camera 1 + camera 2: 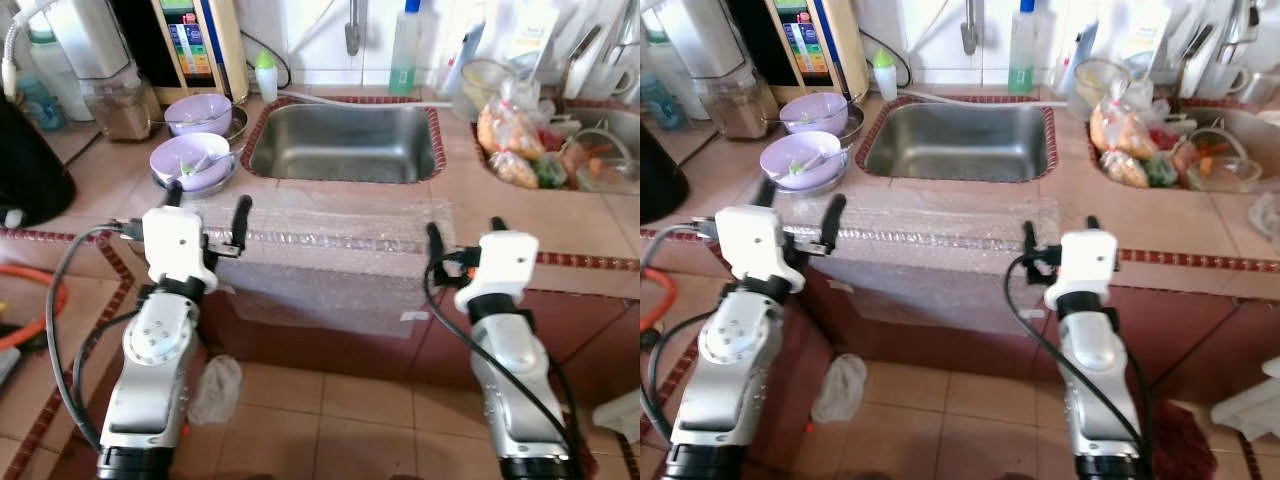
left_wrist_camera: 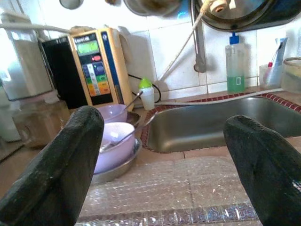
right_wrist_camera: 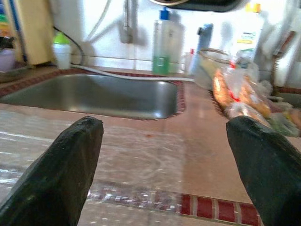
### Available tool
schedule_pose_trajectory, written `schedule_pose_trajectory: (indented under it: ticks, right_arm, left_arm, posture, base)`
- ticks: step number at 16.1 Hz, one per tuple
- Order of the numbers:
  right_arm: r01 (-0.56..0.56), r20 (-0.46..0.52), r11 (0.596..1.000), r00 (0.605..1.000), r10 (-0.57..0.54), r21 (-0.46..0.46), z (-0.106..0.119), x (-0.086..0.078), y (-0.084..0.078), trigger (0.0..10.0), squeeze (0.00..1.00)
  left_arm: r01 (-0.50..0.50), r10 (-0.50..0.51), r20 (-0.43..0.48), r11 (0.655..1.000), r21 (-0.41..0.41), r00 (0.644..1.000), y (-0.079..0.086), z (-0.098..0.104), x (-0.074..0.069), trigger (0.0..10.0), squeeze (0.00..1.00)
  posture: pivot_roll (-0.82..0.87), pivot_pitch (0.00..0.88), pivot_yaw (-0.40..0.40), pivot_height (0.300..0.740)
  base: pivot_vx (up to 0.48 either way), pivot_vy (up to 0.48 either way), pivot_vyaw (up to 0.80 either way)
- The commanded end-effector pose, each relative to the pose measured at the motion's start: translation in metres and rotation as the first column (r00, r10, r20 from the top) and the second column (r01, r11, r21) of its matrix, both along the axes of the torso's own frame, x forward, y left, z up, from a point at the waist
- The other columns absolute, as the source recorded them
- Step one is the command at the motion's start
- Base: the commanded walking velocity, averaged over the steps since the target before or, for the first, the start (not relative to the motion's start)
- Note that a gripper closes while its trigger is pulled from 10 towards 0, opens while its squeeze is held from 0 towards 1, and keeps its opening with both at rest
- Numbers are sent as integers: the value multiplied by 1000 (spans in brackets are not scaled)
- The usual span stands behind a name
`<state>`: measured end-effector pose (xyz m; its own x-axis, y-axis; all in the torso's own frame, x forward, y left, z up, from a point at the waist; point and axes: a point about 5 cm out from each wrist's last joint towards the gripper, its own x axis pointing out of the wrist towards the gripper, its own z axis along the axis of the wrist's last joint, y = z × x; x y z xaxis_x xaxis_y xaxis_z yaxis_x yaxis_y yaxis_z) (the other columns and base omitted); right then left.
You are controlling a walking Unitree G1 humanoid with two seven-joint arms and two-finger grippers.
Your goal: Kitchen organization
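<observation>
Two purple bowls stand left of the steel sink [image 1: 345,140]: the near bowl [image 1: 190,160] holds a spoon and sits in a metal dish, the far bowl [image 1: 198,112] behind it. A clear bubble-wrap sheet [image 1: 330,235] drapes over the counter's front edge. My left gripper [image 1: 205,208] hovers open at that edge, just in front of the near bowl [image 2: 115,143]. My right gripper [image 1: 462,235] is open too, at the counter edge right of the sink [image 3: 108,94]. Both hold nothing.
A water purifier [image 1: 200,40], a small green-capped bottle [image 1: 265,75] and a soap bottle [image 1: 405,50] line the back wall. Bagged food [image 1: 510,135] and a glass bowl [image 1: 600,160] crowd the right counter. A black bin [image 1: 30,165] stands left; a crumpled bag [image 1: 215,385] lies on the floor.
</observation>
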<state>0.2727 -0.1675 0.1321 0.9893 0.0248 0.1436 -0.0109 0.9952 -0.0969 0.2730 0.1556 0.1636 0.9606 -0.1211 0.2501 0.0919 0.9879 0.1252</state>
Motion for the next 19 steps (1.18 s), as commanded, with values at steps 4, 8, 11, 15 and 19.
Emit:
schedule_pose_trajectory:
  ticks: [4,8,11,15,19]
  right_arm:
    - [-53,68,999,996,54,-5,15,5,11,10000,0]
    - [-52,66,999,996,52,-5,15,6,9,10000,0]
    - [-52,73,999,996,52,-11,16,6,9,10000,0]
    - [-48,77,999,996,48,-11,17,6,9,10000,0]
    - [-41,75,999,996,42,-9,16,6,9,10000,0]
  left_arm:
    - [-9,7,61,999,37,998,2,13,2,10000,0]
    - [-3,1,67,999,35,998,3,14,3,10000,0]
    - [25,-27,72,999,30,997,-2,14,4,10000,0]
    - [44,-46,69,999,30,997,-5,13,4,10000,0]
    - [57,-59,57,998,32,997,-7,10,3,10000,0]
  posture:
    - [-52,0,82,740]
    - [-53,0,81,740]
    - [-63,0,82,740]
    - [-66,0,80,740]
    - [-62,0,77,740]
  base:
    - [0,0,236]
    - [0,0,231]
    - [291,0,0]
    - [327,0,0]
    - [328,0,0]
